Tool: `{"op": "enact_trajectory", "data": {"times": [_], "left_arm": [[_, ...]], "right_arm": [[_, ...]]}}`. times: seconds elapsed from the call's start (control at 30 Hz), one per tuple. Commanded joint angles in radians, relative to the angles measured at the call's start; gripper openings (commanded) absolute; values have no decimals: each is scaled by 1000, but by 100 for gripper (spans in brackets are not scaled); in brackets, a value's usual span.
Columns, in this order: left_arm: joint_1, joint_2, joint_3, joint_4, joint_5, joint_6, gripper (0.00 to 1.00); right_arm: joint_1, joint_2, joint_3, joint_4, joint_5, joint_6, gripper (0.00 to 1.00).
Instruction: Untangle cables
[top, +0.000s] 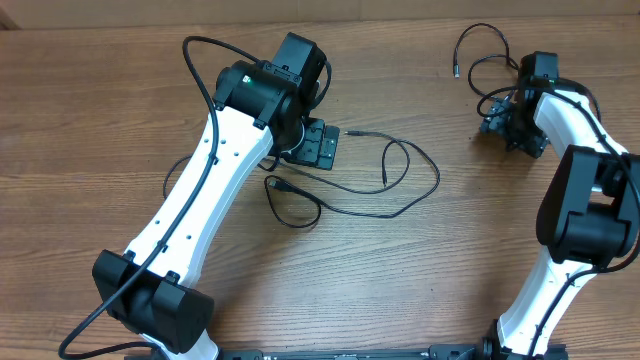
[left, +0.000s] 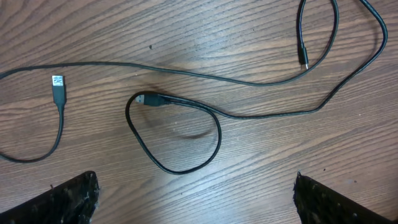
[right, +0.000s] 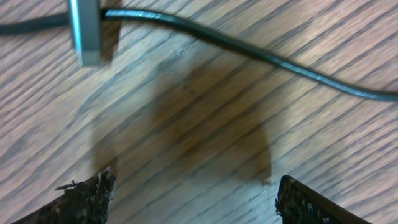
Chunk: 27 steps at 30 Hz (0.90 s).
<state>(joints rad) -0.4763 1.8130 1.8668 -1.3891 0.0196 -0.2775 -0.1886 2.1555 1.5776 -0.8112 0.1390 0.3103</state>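
Note:
Thin black cables (top: 436, 175) lie in loose loops on the wooden table, just right of my left gripper (top: 318, 148). In the left wrist view one cord curls into a loop (left: 186, 169) ending in a black plug (left: 147, 99). A silver-tipped plug (left: 57, 81) lies to its left. My left gripper (left: 195, 186) hangs open above bare wood below the loop. Another cable (top: 483, 27) arcs at the back right beside my right gripper (top: 498, 122). The right wrist view shows a silver plug (right: 86, 31) and its cord (right: 249, 51) ahead of the open, empty right gripper (right: 196, 186).
The wooden table (top: 120, 90) fills the views. The white left arm (top: 200, 200) crosses the left half from the front edge. The right arm (top: 575, 190) rises along the right side. Thick black arm wires (top: 195, 60) loop near the left wrist.

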Motion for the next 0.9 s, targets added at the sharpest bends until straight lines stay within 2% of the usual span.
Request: {"op": "enact_trajectory", "data": {"times": [0.0,0.6,0.87], "left_arm": [[-2,-6,-2,3,6,9,100],[-2,-6,-2,3,6,9,100],[-2,-6,-2,3,6,9,100]], "right_arm": [[-15,33,-8,18,18,3,84],[-34,194,-8,220,18,-3,84],[-90,252,-8,406,18,-8,74]]}}
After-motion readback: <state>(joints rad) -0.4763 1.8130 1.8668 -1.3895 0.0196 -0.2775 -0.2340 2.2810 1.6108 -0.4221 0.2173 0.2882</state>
